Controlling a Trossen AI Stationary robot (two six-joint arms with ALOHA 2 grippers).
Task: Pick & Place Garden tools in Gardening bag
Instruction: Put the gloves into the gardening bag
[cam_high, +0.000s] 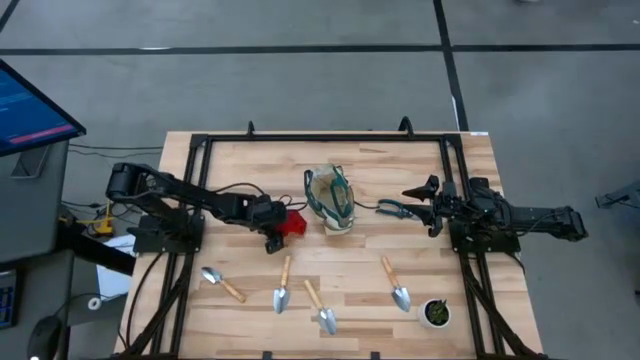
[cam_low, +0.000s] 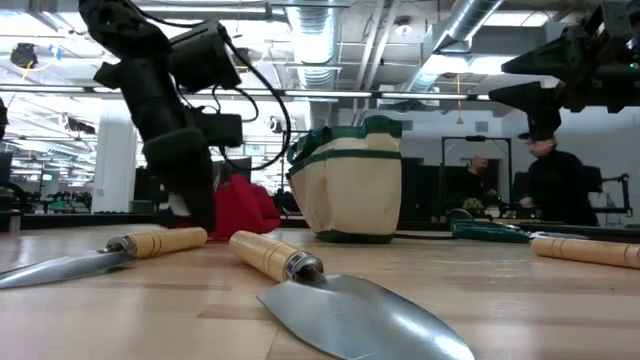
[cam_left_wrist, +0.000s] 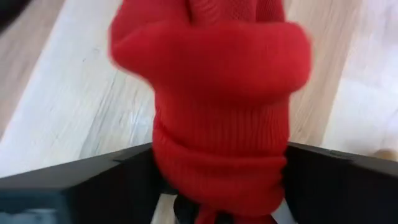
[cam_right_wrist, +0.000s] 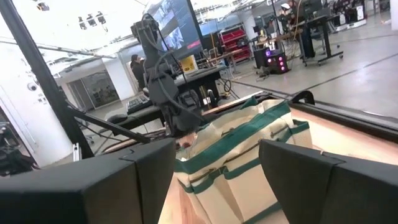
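Beside gardening bag (cam_high: 331, 199) — left gripper (cam_high: 277, 238) clamps red item (cam_high: 292, 224) | right gripper (cam_high: 420, 204) open

My two arms are matte black, built of boxy jointed segments. The left arm (cam_high: 185, 198) trails a looping black cable near its wrist. The right arm (cam_high: 520, 215) ends in flat, angular black fingers (cam_right_wrist: 124, 180).

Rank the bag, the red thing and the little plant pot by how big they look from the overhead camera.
1. gardening bag, the largest.
2. red item, partly hidden by the left gripper.
3. white pot, close in size to the red item, so that order is unsure.
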